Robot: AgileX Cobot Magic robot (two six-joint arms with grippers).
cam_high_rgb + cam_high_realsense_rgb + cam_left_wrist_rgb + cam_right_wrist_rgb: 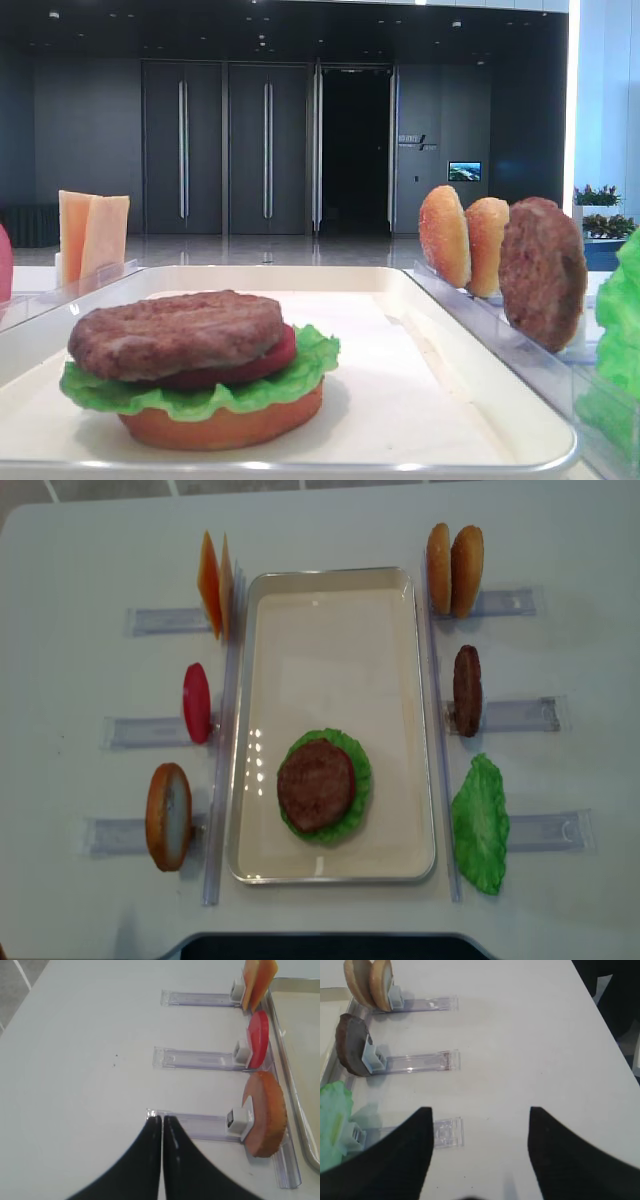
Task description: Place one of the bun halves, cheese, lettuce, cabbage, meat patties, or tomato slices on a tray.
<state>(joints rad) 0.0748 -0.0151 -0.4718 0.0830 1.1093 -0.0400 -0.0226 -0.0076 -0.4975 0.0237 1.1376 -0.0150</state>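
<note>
On the cream tray [330, 610] a stack stands near the front: bun half [220, 425], lettuce [300, 378], tomato slice [272, 360] and meat patty [175, 330] on top. Left of the tray stand cheese [215, 583], a tomato slice [196, 702] and a bun half [168, 815]. Right of it stand two bun halves [453, 568], a patty [466, 690] and lettuce [480, 825]. My left gripper [162, 1119] is shut and empty, its tips at the outer end of the bun half's [265, 1115] rail. My right gripper [480, 1110] is open and empty over bare table beside the lettuce [332, 1120] rail. No cabbage shows.
Clear plastic rails [515, 715] run outward from both long sides of the tray, each with a small white clip [238, 1120]. The white table's edge [600, 1010] lies to the right in the right wrist view. A dark base [320, 947] sits at the table's front.
</note>
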